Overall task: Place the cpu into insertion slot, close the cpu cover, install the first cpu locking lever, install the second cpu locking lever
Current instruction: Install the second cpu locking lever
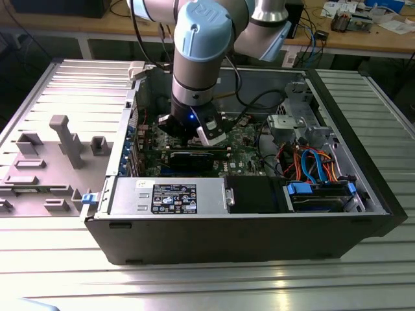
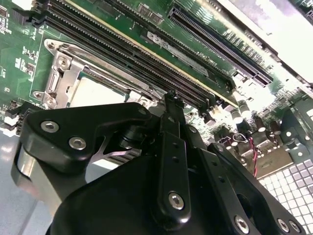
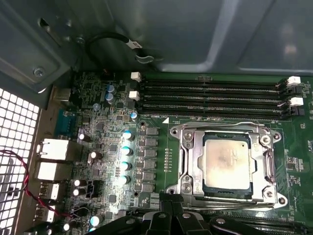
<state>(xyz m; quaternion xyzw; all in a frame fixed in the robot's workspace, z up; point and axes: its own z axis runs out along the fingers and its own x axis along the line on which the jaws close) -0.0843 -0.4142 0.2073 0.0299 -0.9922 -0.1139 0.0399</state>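
— One arm [image 1: 201,58], as we see it in the exterior view, reaches down into the open case [image 1: 259,243], which sits on a ribbed metal counter [image 1: 214,285]. Its gripper [image 1: 194,129] hangs low over the green board [image 1: 243,139].

— Where do we find the cpu?

— We see the cpu [image 3: 227,160] in the first wrist view, lying flat in the slot [image 3: 188,159], silvery top up. The cover [image 3: 221,129] lies down around it, and the chip shows through its square cut-out. In the second wrist view we catch a pale corner of the cpu [image 2: 93,93] beside the metal frame, just past the gripper's black body.

— And the levers?

— They lie down along the sides of the cover and look closed.

— Is the gripper grasping anything?

— We see nothing in it. Its black linkages [image 3: 171,223] sit at the near edge of the slot in the first wrist view, and it is clenched.

— What else do we see?

— Four long memory slots [image 3: 210,98] run just beside the slot, with white clips at their ends. In the exterior view, a black card [image 1: 191,157] lies across the board near the gripper, a grey power supply [image 1: 165,194] fills the front of the case, and orange and blue cables [image 1: 314,162] run toward the exterior view's right. Grey fixtures [image 1: 65,139] stand on the counter toward the exterior view's left.
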